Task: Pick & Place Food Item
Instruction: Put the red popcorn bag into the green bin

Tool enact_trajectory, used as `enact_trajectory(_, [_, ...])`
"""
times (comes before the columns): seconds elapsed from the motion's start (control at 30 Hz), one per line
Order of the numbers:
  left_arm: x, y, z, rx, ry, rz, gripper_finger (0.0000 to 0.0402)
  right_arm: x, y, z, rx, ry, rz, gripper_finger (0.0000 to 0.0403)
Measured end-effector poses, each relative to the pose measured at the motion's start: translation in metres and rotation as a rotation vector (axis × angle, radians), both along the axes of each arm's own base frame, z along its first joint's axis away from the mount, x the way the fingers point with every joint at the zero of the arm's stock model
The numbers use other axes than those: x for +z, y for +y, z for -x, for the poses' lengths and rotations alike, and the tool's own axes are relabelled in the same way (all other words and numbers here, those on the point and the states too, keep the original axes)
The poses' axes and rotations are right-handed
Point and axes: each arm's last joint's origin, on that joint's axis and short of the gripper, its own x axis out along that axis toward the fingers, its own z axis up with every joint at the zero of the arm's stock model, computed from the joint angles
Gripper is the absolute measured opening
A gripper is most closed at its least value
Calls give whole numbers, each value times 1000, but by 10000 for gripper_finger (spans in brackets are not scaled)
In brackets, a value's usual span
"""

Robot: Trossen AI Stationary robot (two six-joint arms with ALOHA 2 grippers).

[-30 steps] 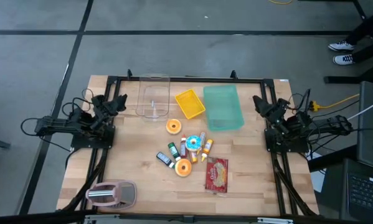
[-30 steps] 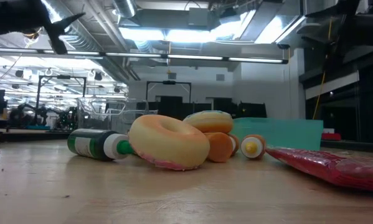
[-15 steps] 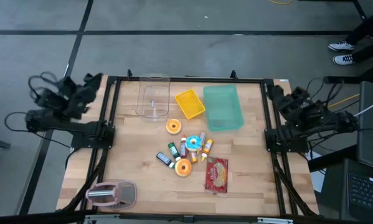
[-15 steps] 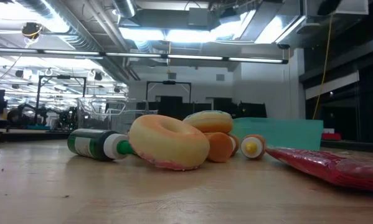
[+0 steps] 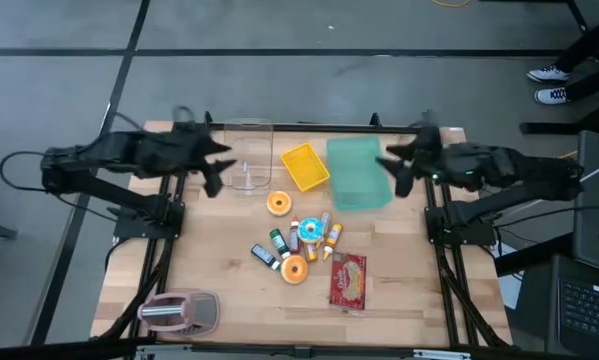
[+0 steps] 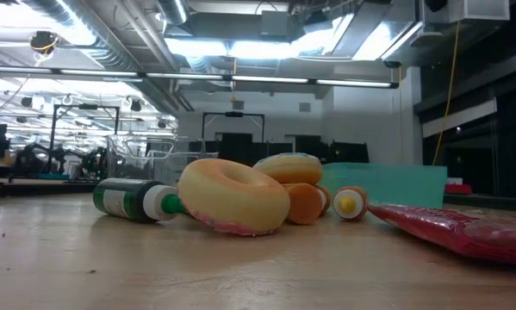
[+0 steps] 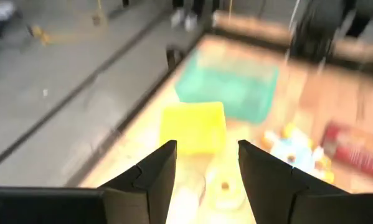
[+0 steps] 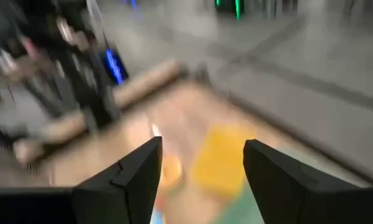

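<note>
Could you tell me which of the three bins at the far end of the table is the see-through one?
The clear bin on the left, nearest the left hand. The yellow bin and teal bin beside it are opaque.

From above I see the far side of the table crowded: a clear container, a yellow tray and a green bin stand side by side. In the middle a cluster of donuts and small bottles lies close together, with a red packet just beside it. The wood at both sides of this cluster is free. A toaster blocks the near left corner.
</note>
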Motion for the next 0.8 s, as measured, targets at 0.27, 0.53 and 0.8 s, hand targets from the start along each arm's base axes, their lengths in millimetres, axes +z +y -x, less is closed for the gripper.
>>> enact_trajectory(0.27, [-33,-6,-39,-35,36,140,169,-58,19,-20,159,508,-307,223])
enact_trajectory(0.53, [-57,-13,-60,-63,-152,244,169,-126,51,-32,309,546,-507,223])
enact_trajectory(0.8, [-74,-17,-63,-38,-154,283,169,-189,66,-24,305,530,-669,223])
